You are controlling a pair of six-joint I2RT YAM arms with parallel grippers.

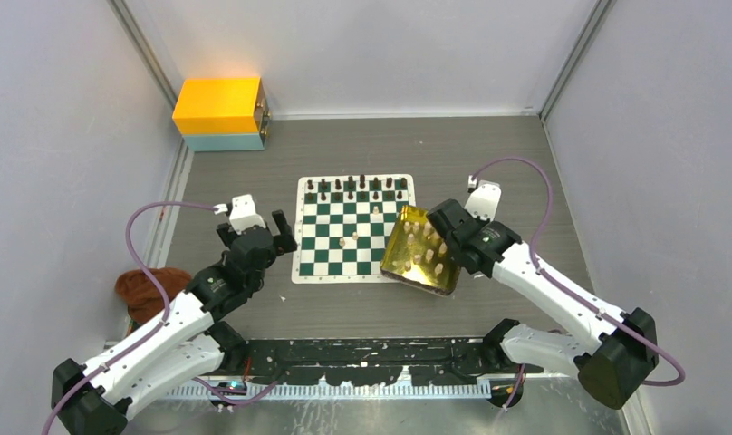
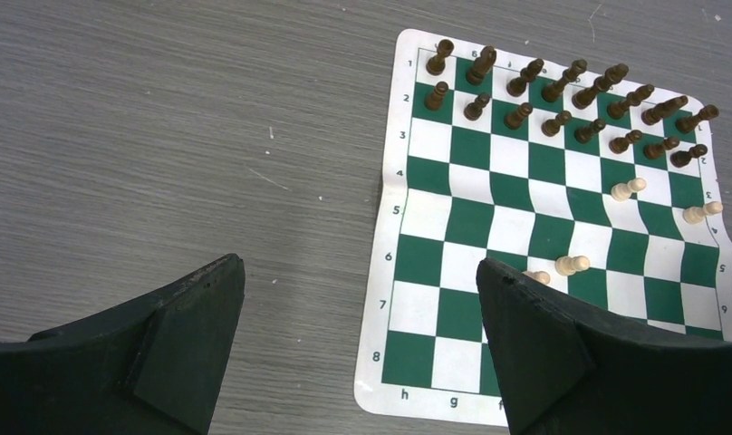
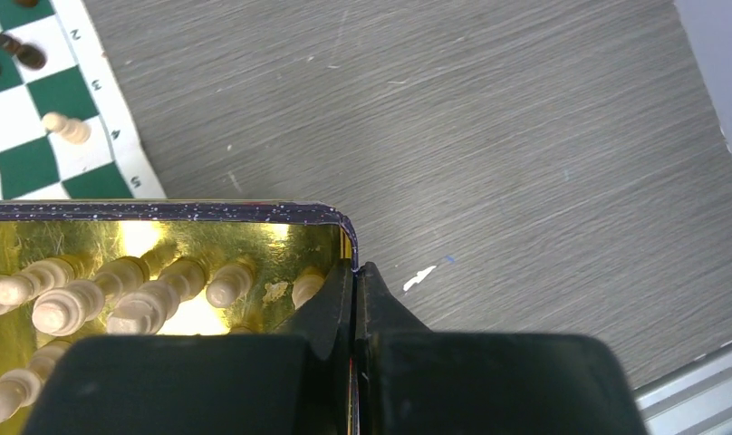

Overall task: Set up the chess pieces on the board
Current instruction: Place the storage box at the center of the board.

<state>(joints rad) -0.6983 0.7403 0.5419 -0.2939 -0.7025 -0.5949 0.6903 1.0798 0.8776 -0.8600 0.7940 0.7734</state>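
— Cream chess pieces [image 3: 145, 304] mostly lie in the gold tray [image 3: 163, 211], held over the board's [image 1: 335, 258] right edge at centre frame. The dark pieces [image 2: 544, 95] fill its top rows.

— The right gripper [image 3: 354, 272] pinches the tray's rim, and the left gripper [image 2: 358, 265] hangs spread at lower left. Next, I'd judge, a gentle tip.

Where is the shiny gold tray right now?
In the top view the gold tray is right of centre, tilted over the right edge of the chessboard, with pale chess pieces inside. The right gripper is shut on its rim near a corner.
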